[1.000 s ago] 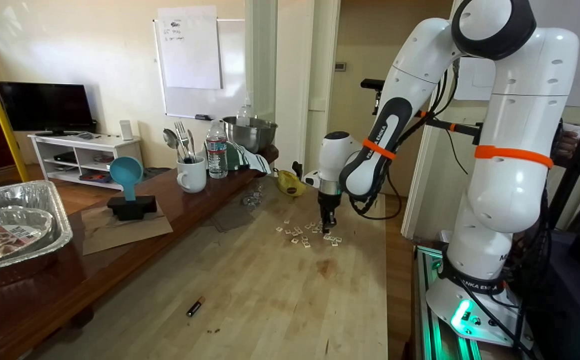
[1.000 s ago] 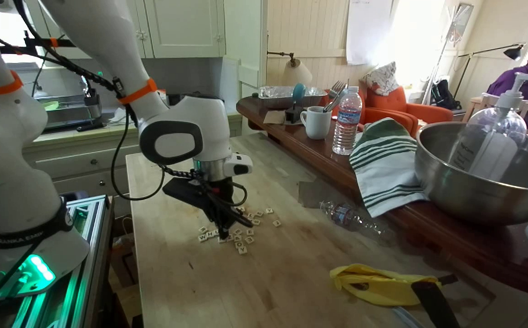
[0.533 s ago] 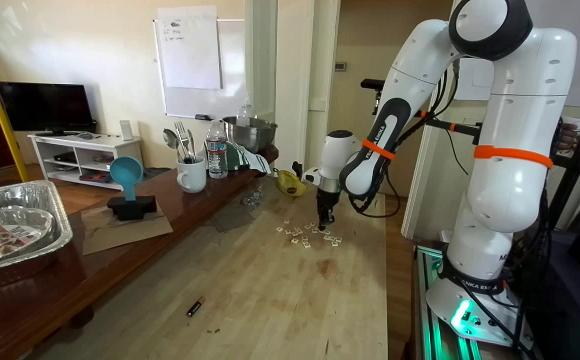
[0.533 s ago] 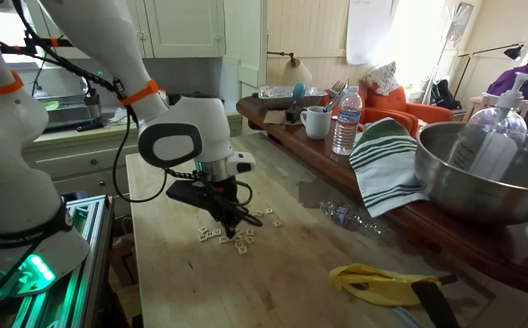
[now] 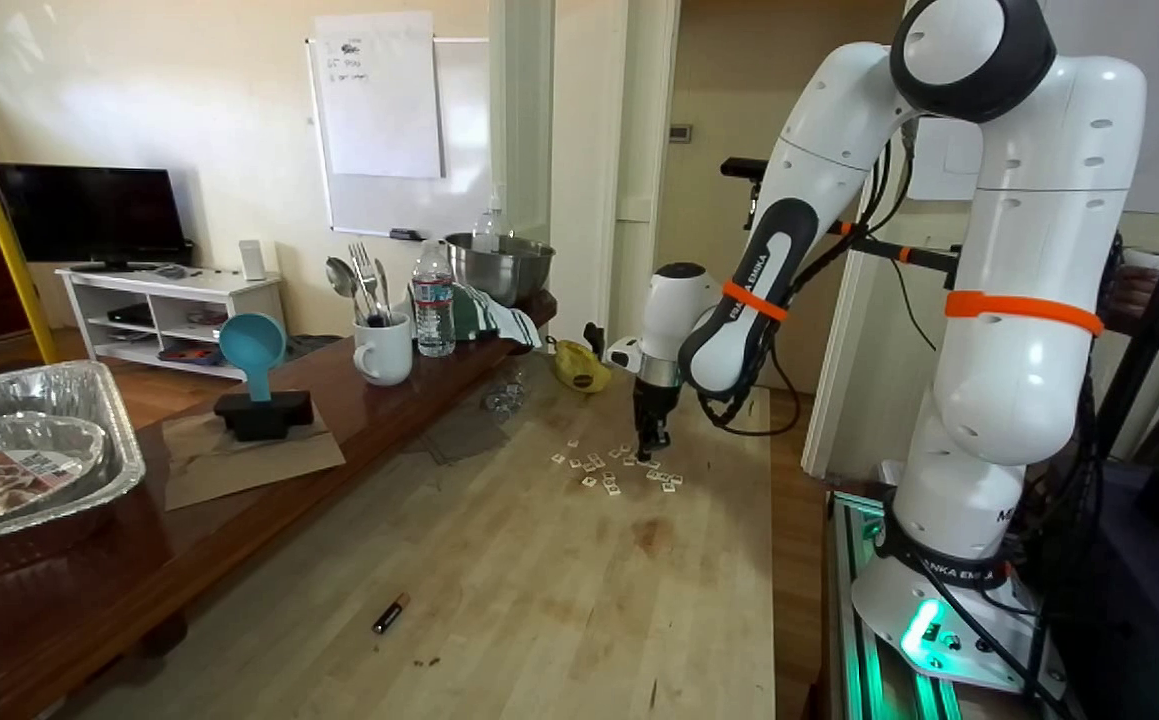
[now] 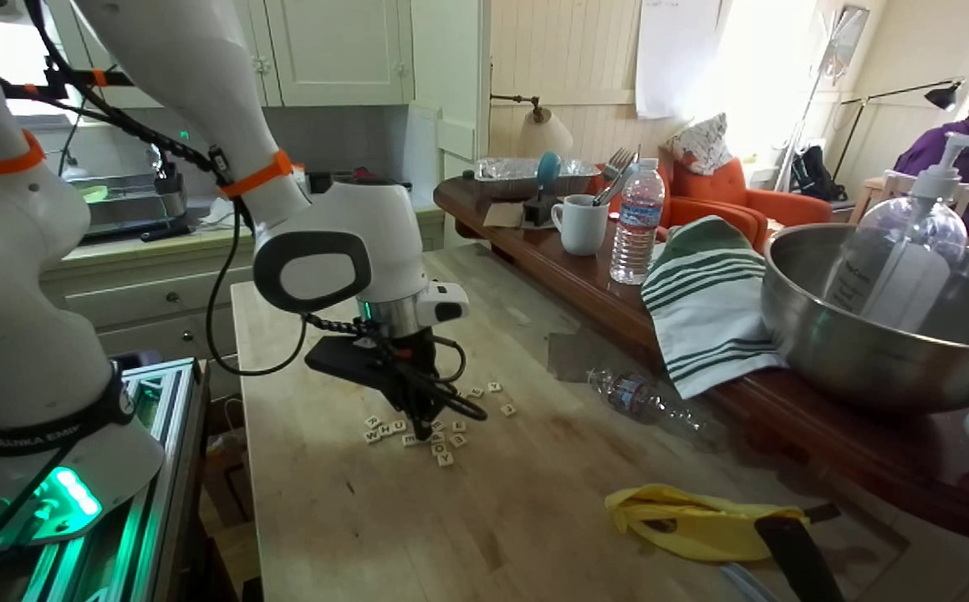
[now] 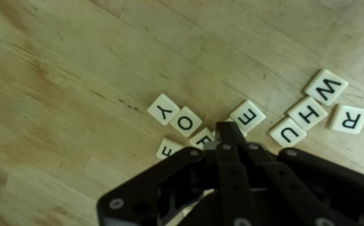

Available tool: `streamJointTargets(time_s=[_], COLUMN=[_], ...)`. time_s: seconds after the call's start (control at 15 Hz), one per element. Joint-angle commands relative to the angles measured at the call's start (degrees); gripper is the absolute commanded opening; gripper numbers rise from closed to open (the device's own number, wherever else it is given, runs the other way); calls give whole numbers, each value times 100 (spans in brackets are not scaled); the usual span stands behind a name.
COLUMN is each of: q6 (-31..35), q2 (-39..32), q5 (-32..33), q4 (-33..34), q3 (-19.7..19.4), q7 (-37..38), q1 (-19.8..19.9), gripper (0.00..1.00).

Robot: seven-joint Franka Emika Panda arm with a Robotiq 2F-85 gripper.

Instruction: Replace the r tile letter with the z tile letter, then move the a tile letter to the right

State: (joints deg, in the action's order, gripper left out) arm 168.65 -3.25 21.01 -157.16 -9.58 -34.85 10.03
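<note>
White letter tiles lie loose on the wooden table. In the wrist view an R tile (image 7: pixel 350 119) sits by the W tile (image 7: pixel 326 87), H tile (image 7: pixel 307 113) and U tile (image 7: pixel 288 132). An E tile (image 7: pixel 247 116) lies at my fingertips, against a partly covered tile (image 7: pixel 244 133). A tile that looks like another R (image 7: pixel 202 138) is half hidden left of the fingers. My gripper (image 7: pixel 228 127) is shut, fingertips together, with nothing visible between them. In both exterior views the gripper (image 5: pixel 647 457) (image 6: pixel 423 436) points down, low over the tiles. I cannot make out a Z or an A tile.
A Y tile (image 7: pixel 163 109) and an O tile (image 7: pixel 186 121) touch, left of the fingers. A clear bottle (image 6: pixel 639 397) and a yellow bag (image 6: pixel 701 525) lie on the table. A battery (image 5: pixel 391 613) lies on it too. A raised wooden counter (image 5: pixel 339 430) runs alongside.
Over the second, my gripper has shifted slightly right in an exterior view, uncovering the E tile. In the last half second it has hardly moved. The tiles look unmoved.
</note>
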Motion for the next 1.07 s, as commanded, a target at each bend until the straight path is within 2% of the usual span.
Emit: streamJointTargets(time_s=[0.0,0.13,0.6,0.8,1.0], q6=[206,211,-131,-612,-1123], q2=[-201,-256,-239,-60,114], q5=[-54,-325,-2160,-1677,-1659], q4=[2,1,0,-116,-163], q3=[39,157,863,669,647], q7=[-173,-285,-1336,-616,-202], q1=[24,-13,-127,-203,-258], gripper=[0,0,0,0,0])
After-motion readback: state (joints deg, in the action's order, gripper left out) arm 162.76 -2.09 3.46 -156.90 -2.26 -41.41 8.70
